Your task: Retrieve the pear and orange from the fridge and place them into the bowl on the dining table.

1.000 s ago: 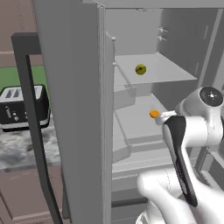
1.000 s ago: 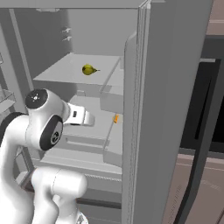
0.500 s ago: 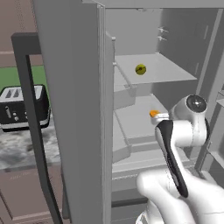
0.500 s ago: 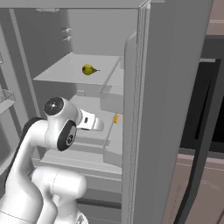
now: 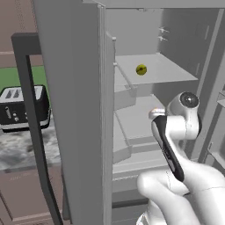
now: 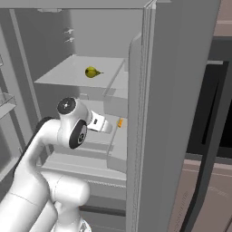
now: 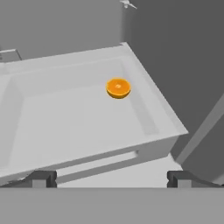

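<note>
Two fruits in the fridge (image 5: 132,44): pear (image 5: 141,69), orange (image 7: 118,88) beyond wide-spread gripper (image 7: 111,178).

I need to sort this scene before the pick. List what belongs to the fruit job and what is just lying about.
Job:
pear on the upper shelf
orange in the lower tray
fridge, door open
fingers, spread wide, empty

Lying about:
toaster on the counter

No readable text, label or number anywhere.
</note>
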